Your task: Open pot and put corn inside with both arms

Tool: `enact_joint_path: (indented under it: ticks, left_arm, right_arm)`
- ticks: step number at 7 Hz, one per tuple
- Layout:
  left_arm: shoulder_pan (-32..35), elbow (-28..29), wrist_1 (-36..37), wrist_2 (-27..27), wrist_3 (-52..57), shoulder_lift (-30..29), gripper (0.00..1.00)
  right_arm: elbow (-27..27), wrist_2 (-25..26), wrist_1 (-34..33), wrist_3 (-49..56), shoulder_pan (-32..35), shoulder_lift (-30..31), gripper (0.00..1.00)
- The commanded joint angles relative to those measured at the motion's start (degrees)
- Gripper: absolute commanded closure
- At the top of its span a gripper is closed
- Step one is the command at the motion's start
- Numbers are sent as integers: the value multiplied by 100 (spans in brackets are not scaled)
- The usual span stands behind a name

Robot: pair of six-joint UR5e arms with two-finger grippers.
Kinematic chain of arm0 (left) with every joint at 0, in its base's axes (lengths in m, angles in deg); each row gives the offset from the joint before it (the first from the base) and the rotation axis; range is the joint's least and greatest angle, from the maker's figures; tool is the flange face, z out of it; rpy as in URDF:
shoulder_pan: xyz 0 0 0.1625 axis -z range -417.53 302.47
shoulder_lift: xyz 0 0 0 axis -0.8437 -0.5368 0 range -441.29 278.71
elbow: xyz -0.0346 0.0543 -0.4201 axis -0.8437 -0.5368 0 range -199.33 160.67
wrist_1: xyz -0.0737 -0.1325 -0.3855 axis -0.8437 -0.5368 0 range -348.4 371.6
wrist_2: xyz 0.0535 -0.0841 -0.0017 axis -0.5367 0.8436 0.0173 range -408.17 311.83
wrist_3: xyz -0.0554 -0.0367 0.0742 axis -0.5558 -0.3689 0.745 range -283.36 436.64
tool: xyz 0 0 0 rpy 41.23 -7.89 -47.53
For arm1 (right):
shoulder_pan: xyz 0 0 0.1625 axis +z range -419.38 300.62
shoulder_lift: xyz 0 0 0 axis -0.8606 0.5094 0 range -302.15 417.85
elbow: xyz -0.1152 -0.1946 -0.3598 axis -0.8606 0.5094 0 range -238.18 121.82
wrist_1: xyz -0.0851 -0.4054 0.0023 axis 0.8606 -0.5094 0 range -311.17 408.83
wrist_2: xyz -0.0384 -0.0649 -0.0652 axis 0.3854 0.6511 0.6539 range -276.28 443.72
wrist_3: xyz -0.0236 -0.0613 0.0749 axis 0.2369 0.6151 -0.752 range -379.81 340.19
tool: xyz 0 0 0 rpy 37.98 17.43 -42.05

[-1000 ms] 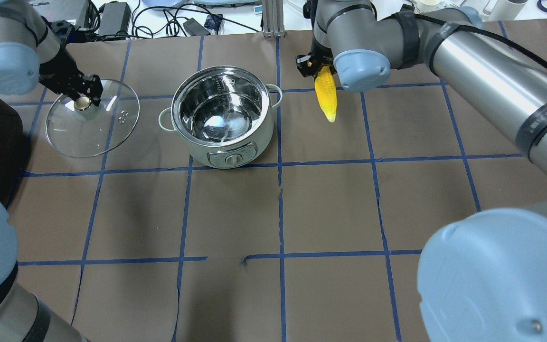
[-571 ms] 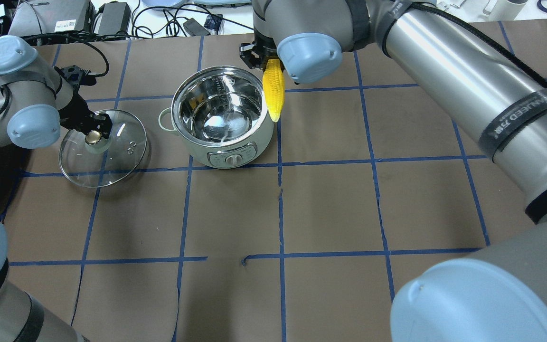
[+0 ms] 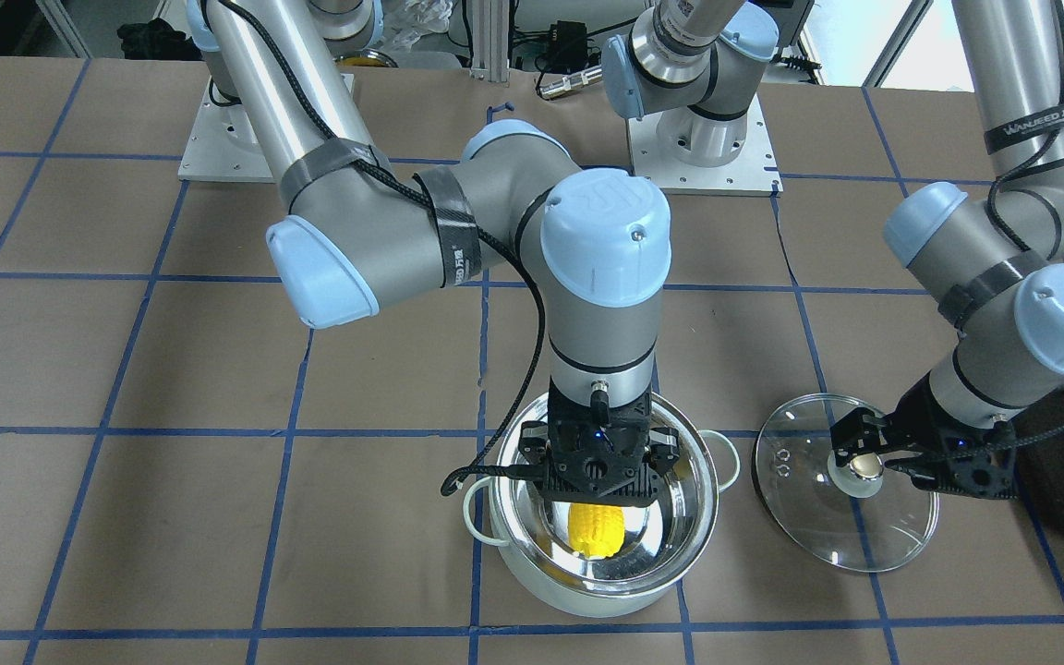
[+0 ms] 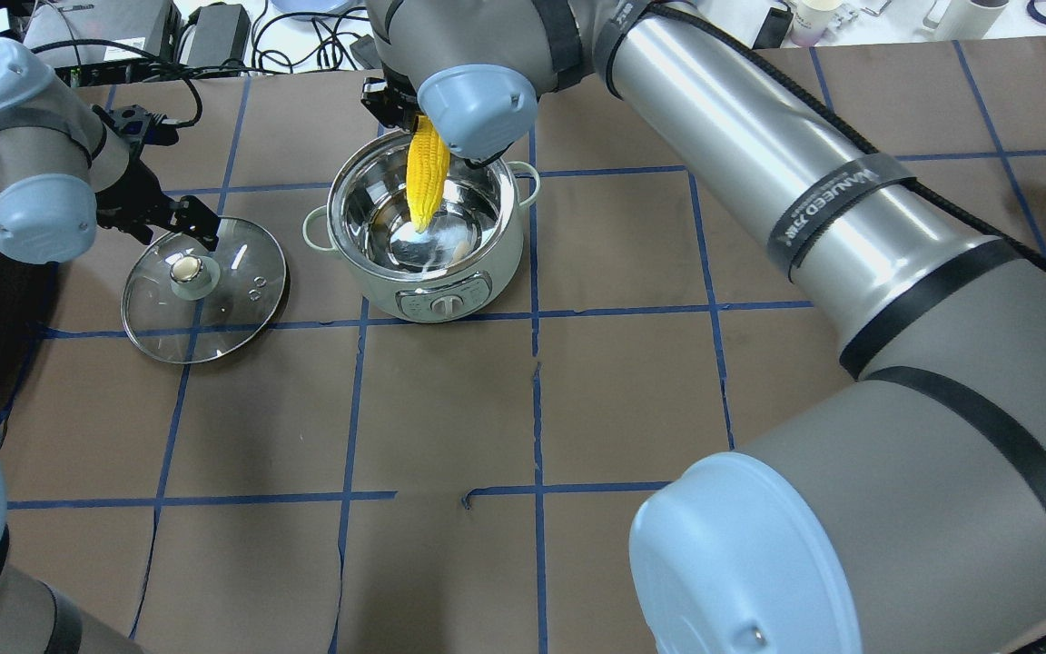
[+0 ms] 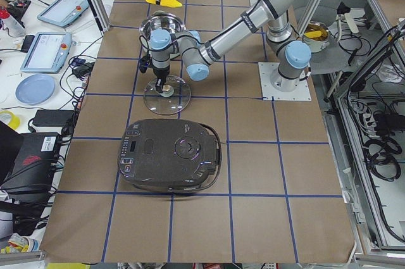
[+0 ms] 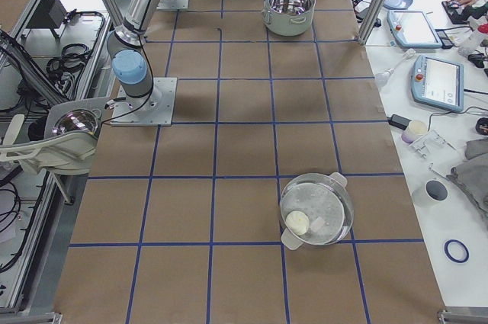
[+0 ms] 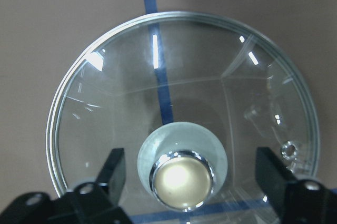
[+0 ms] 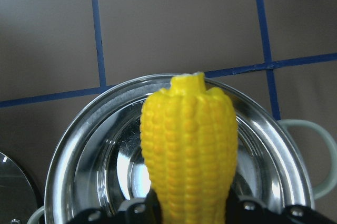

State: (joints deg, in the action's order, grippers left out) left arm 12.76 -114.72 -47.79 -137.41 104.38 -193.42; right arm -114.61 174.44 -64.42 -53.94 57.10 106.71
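the right arm has its jaws clamped on the butt of the bright yellow ribbed corn cob, which hangs tip-down over the open round stainless-steel pot. the clear glass lid lies on the brown taped surface beside the pot. the jaws of the left arm are spread wide either side of the lid's metal knob.

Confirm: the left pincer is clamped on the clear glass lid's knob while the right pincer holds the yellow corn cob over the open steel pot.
Not clamped: the left wrist view shows the left pincer open, its fingers apart from the metallic knob of the clear glass lid. The rest stands.
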Motion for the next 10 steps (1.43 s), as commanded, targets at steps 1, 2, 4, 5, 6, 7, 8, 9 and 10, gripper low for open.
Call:
enact_joint_path:
  ticks: [1,2,4,5,6,7,8,9,10]
  left_arm:
    - [316,834,-1559,4,-40,506,0]
    - [536,1012,-2254,-14,-118,892,0]
    - [600,691,-3687,-75,-181,2076,0]
    - [608,654,-3920,-93,-833,2526,0]
    - [809,584,-3975,-58,-1519,2852,3]
    - [1237,488,-3958,-84,-2004,3073,10]
    - [1546,513,-3862,-75,-2801,2997,0]
    - [1827,565,-3330,-58,-3226,2866,0]
    - [2109,601,-3012,-66,-3457,2734,0]
  right_arm:
    - [27,-28,-180,-85,33,-245,75]
    - [18,-28,-188,-103,59,-324,64]
    - [-78,-28,-197,-138,147,-324,28]
    - [-105,-37,-197,-138,147,-298,10]
    - [-105,-28,-180,-138,147,-281,2]
    - [-88,-28,-180,-86,138,-202,1]
    - [-114,-28,-145,237,77,25,0]
    - [-175,-2,108,571,-89,271,0]
    - [-184,7,815,1087,-430,534,0]
